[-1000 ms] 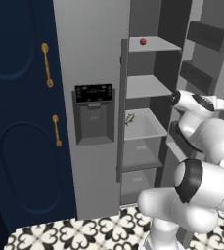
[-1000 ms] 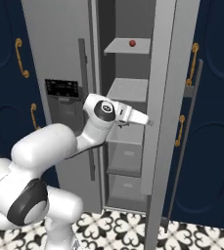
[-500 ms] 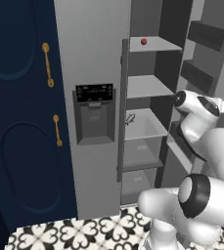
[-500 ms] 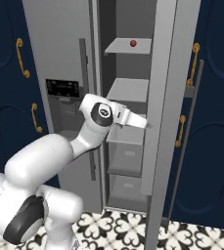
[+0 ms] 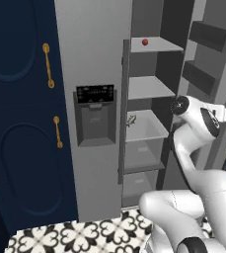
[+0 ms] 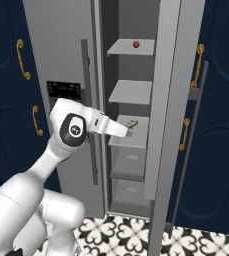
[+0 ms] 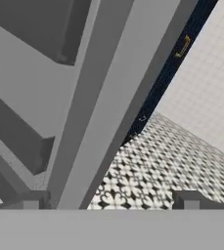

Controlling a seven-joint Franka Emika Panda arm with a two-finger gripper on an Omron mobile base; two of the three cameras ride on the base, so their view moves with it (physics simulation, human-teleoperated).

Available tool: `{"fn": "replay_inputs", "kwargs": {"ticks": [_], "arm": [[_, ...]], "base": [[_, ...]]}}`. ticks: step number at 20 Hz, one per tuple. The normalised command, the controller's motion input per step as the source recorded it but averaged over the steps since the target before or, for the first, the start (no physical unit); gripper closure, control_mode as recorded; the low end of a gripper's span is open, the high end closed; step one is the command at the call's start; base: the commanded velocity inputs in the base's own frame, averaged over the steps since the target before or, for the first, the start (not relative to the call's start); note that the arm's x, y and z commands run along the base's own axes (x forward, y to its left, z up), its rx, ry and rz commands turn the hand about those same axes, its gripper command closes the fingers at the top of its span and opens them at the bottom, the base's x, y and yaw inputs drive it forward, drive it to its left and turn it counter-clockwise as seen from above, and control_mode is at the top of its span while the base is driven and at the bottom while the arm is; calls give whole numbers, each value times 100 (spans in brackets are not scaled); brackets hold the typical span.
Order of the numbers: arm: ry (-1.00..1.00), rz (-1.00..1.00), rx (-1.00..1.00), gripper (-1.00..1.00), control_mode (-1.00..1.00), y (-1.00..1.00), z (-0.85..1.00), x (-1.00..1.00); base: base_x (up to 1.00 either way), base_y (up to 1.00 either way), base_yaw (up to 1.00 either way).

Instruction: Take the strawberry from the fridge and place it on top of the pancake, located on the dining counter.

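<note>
While hand (image 7: 108, 201) gapes, strawberry (image 6: 136, 44) well above

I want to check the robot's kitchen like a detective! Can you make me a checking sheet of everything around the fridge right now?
Surface: black-and-white patterned floor tiles in front of the fridge.
Job's things: fridge with its right door swung open; strawberry sits alone on the top shelf. Pancake and dining counter: nothing seen.
Clutter: a small pale item on the third shelf down, too small to identify; drawers below it.
Grippers: gripper open, fingertips wide apart, holding nothing, near the open door's edge.
Cables: nothing seen.
Surroundings: navy cabinets with gold handles on both sides of the fridge; dark dispenser panel on the closed door.
</note>
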Motion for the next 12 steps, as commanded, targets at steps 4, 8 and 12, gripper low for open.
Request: {"fn": "replay_inputs", "kwargs": {"ticks": [4, 8, 12], "arm": [[0, 14, 2, -100, -100, 82, 11, -55], [-2, 6, 4, -100, -100, 56, 55, -13], [-12, 33, 0, -100, -100, 37, 83, -47]], "base": [[0, 0, 0], [0, 0, 0], [0, 0, 0]]}}
